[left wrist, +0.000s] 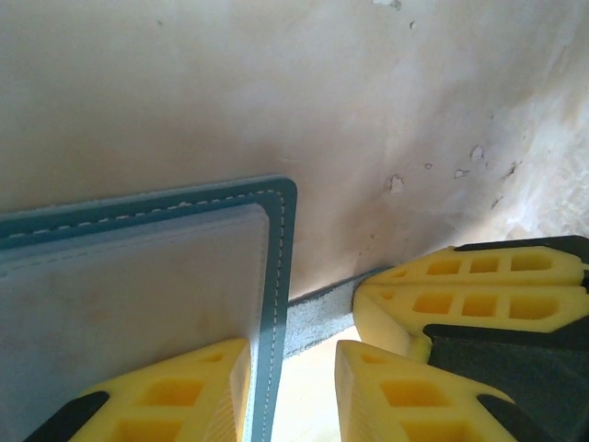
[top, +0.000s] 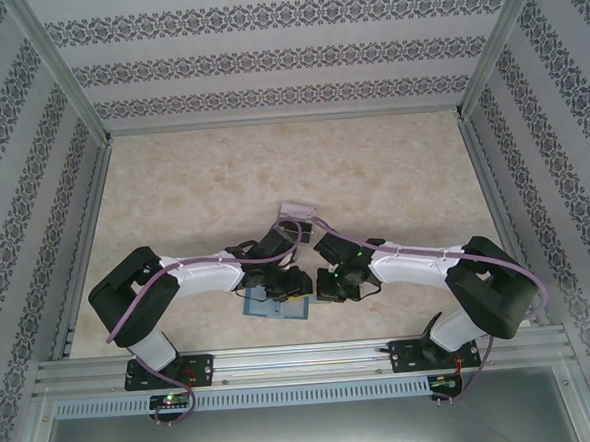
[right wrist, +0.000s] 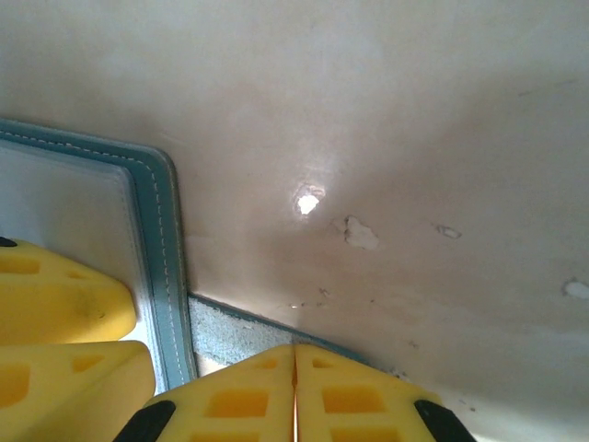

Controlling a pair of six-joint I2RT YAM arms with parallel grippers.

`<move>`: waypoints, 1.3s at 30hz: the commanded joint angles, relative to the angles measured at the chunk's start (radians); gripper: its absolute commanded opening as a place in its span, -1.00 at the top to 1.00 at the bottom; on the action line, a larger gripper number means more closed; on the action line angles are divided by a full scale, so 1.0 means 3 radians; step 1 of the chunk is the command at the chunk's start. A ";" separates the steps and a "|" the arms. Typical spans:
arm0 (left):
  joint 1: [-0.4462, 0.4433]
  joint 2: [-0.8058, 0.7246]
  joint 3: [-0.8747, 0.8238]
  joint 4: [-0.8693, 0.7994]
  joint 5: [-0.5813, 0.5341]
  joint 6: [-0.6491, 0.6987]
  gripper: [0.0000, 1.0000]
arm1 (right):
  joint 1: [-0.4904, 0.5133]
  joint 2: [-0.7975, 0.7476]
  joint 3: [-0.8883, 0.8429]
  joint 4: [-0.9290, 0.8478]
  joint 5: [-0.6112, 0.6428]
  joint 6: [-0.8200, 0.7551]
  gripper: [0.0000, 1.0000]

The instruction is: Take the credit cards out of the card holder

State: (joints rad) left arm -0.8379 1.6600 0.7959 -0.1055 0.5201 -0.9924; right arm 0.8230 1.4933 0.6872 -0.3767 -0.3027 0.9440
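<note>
The teal-blue card holder [top: 272, 309] lies open on the table between the two arms, its grey-blue inside [left wrist: 120, 295] facing up. My left gripper [left wrist: 290, 357] is open and straddles the holder's stitched right edge [left wrist: 276, 276], with one finger [left wrist: 184, 396] over the inside. My right gripper [right wrist: 294, 368] is shut on a grey speckled strip [right wrist: 230, 336] that sticks out sideways from under that edge. The same strip [left wrist: 322, 313] runs to the right gripper's fingers [left wrist: 469, 304] in the left wrist view.
A pale card and a dark card lie on the table just behind the grippers. The beige tabletop [top: 272, 172] stretches away behind them. Patterned walls and metal rails [top: 86, 244] close in the table's sides.
</note>
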 commanded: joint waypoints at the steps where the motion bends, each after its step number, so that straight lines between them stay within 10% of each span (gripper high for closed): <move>1: -0.0038 0.0025 0.0089 -0.0428 -0.0215 0.0152 0.29 | 0.0037 0.0038 0.0031 -0.0134 0.0122 -0.0037 0.79; 27: -0.0234 -0.0051 0.0994 -0.2465 -0.1637 0.0765 0.11 | 0.0033 0.0070 0.0117 -0.0217 0.0127 -0.0088 0.77; 39: -0.0234 -0.0173 0.0888 -0.2643 -0.1811 0.0846 0.76 | 0.0038 0.0079 0.0158 -0.0300 0.0174 -0.0113 0.77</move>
State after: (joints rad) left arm -0.8913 1.6463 1.0740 -0.8276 0.0208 -0.7586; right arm 0.8230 1.5028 0.7120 -0.4232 -0.2852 0.9356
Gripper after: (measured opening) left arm 0.128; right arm 0.115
